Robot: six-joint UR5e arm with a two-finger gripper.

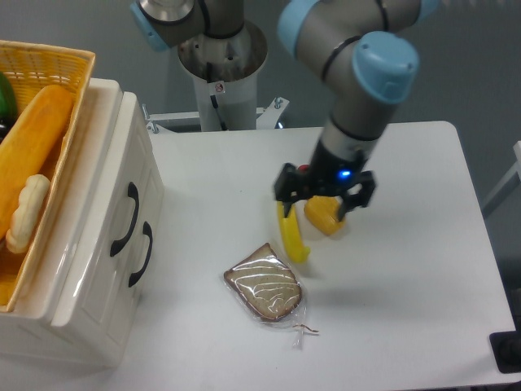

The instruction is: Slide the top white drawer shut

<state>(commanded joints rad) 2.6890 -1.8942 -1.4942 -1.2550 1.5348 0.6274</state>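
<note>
My jaws are in view under my wrist, and they are spread wide; my gripper (326,213) hangs over the yellow pepper (323,216) and the banana (291,236) near the middle of the table (407,285), holding nothing I can see. The top white drawer (114,195) sits well apart at the table's left edge, its front flush with the lower drawer (134,269) of the cabinet
</note>
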